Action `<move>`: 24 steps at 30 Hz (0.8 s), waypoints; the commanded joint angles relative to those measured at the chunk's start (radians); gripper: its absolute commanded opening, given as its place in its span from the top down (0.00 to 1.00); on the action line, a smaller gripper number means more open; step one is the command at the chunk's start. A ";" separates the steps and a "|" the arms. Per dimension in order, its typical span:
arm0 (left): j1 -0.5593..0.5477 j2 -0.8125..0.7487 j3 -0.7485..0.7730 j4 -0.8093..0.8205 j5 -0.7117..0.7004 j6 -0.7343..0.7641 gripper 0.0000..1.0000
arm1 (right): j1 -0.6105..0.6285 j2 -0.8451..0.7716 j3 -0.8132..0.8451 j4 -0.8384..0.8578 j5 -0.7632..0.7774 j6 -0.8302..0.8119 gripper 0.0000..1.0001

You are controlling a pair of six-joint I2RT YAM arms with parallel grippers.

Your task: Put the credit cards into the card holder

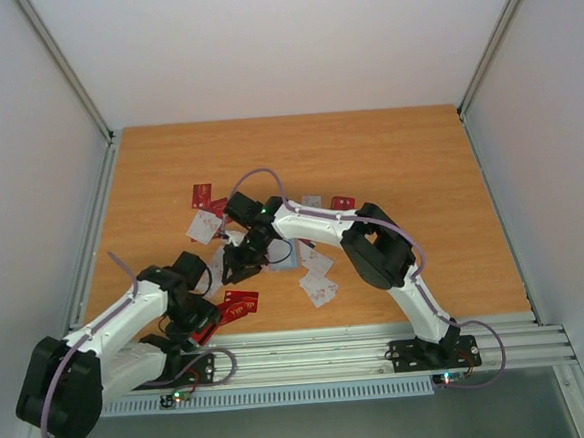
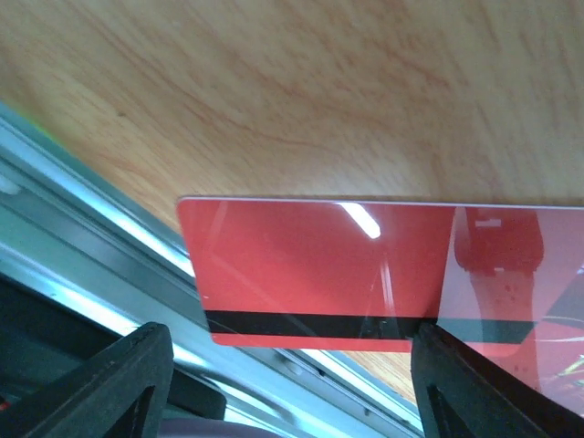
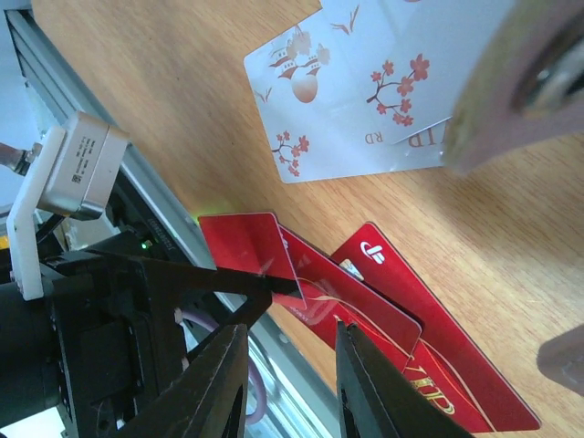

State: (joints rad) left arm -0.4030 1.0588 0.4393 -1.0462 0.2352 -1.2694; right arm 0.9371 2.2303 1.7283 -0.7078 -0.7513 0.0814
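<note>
Presently the left gripper is set low at the table's near left edge, jaws wide, with a red striped card lying just past its fingertips, not gripped. The right gripper is poised above red cards, jaws narrow and empty. White cards are scattered mid-table. The holder is seen only as a pale blue shape partly under the right arm.

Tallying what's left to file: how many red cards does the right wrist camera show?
3, fanned in one overlapping pile: left card, middle card, logo card. More may hide underneath.
</note>
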 commanded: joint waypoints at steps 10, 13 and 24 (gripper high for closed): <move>-0.054 0.183 -0.020 0.235 0.035 0.038 0.34 | -0.062 -0.111 -0.083 0.005 0.061 0.024 0.72; -0.074 0.211 0.048 0.234 0.051 0.069 0.35 | -0.090 -0.167 -0.135 0.004 0.072 0.017 0.72; -0.067 0.002 0.361 -0.173 -0.154 0.389 0.25 | -0.129 -0.318 -0.239 -0.047 0.076 -0.036 0.72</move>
State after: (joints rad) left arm -0.4831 1.0912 0.7425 -1.0519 0.2119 -1.0088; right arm 0.8024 1.9591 1.5238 -0.7254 -0.6880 0.0753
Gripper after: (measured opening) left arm 0.743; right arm 0.281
